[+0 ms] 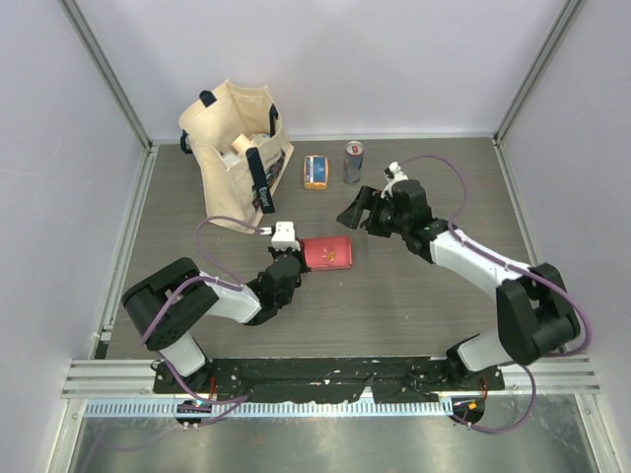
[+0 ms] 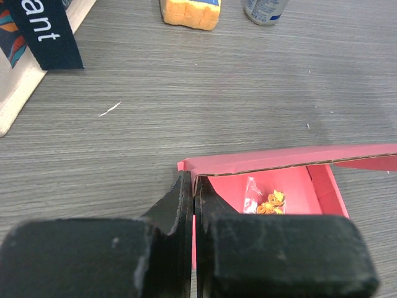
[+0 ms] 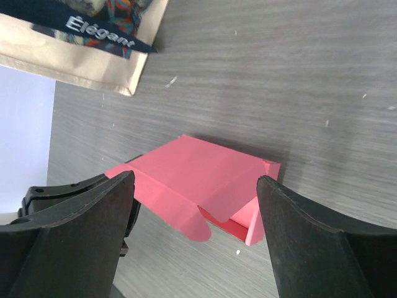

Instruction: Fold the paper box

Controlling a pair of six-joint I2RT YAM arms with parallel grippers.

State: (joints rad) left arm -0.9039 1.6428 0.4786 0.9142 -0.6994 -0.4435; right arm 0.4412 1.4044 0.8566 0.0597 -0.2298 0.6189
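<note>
Paper box [image 1: 328,253]: pinkish-red thin card, low rectangular block. Count: one. It lies at the centre of the top view on the grey wood-grain tabletop [image 1: 424,315], with its lid sheet raised.

- Left wrist view only: the lid is lifted along its near edge and the pink interior shows. One small clear sachet [image 2: 265,202] of orange pieces lies inside, at the lower right of the frame.
- Right wrist view only: the lid is seen from above as a flat sheet with a rounded tuck tab on its lower edge. Beneath the tab, one end of the box stands open.

Arms, black and white. Count: two.

- Left arm [image 1: 212,301]: jaws together, clamped on the box's wall at its left end in the top view. A thin strip of pink card shows between them at the bottom centre of the left wrist view.
- Right arm [image 1: 473,258]: jaws wide apart, holding nothing. In the top view they sit up and to the right of the box, clear of it.

Beige fabric tote bag [image 1: 232,148] with black straps. Count: one, upper left of the top view. The white lettering on a strap reads best in the wrist views.

Small orange-and-blue packet [image 1: 315,171]. Count: one, upper centre.

Silver drinks can [image 1: 353,163]. Count: one, just beside the packet. The left wrist view cuts off both at its top edge.
</note>
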